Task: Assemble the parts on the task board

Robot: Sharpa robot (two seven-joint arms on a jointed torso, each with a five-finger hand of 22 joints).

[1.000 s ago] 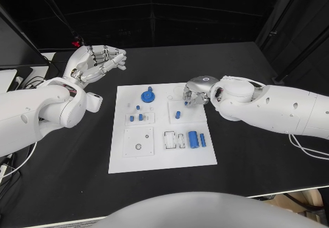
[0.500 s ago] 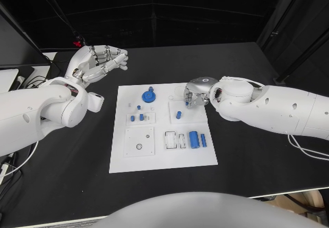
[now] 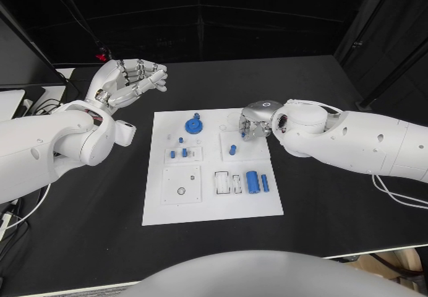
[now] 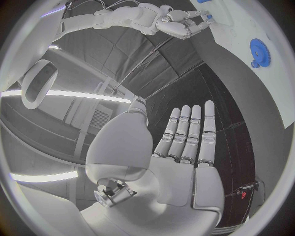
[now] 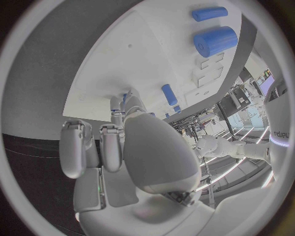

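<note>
The white task board (image 3: 214, 207) lies mid-table. On it are a blue gear (image 3: 193, 126) (image 4: 259, 49), three small blue pegs (image 3: 179, 152), a blue peg (image 3: 232, 148) (image 5: 169, 93), a thick blue cylinder (image 3: 252, 181) (image 5: 215, 40) and a slim one (image 3: 264, 181) (image 5: 209, 13). My right hand (image 3: 254, 120) (image 5: 141, 147) (image 4: 181, 22) is bent down over the board's far right part. Its fingertips pinch what looks like a small blue part (image 5: 125, 97) close to the board. My left hand (image 3: 129, 77) (image 4: 184, 147) is raised off the table beyond the board's far left corner, fingers straight and side by side, holding nothing.
White inset plates (image 3: 181, 184) and small slots (image 3: 227, 182) mark the board's near half. Bare black table (image 3: 89, 210) surrounds the board. A grey object (image 3: 9, 102) sits at the table's far left edge.
The right hand has shifted only slightly over the board's far right part. The left hand stays raised in place.
</note>
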